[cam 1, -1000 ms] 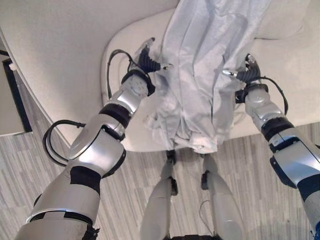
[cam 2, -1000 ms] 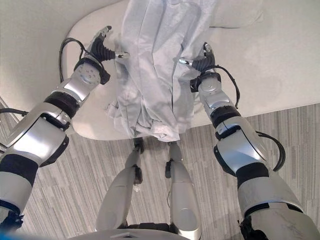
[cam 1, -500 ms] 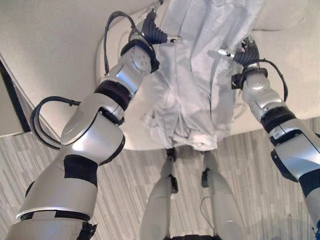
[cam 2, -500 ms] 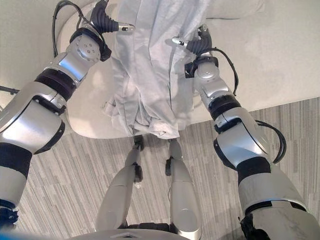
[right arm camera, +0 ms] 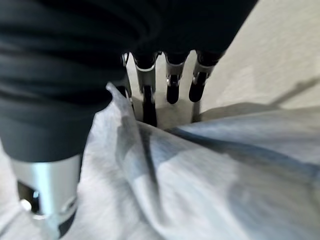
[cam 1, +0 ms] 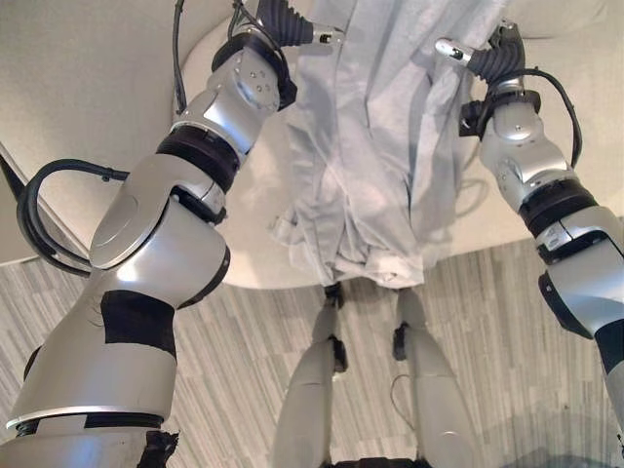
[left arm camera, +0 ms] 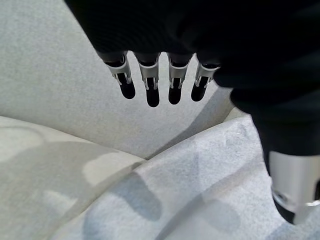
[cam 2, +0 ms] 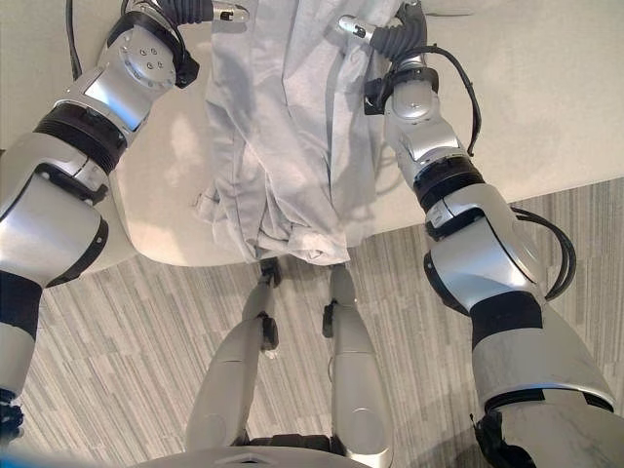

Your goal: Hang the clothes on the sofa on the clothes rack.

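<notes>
Left fingers (left arm camera: 150, 85): I see them straight and relaxed over the sofa (left arm camera: 60, 90), holding nothing; the cloth's edge lies by the thumb.
Right fingers (right arm camera: 172, 82): I see them straight, tips at a fold of the cloth, not curled round it.
Left hand (cam 1: 278, 19): raised at the garment's left edge.
Right hand (cam 1: 492, 60): raised at its right edge.
Garment (cam 1: 375, 166): pale grey, draped between both hands, its bunched hem hanging over the sofa's front edge above the striped floor (cam 1: 244, 351).
</notes>
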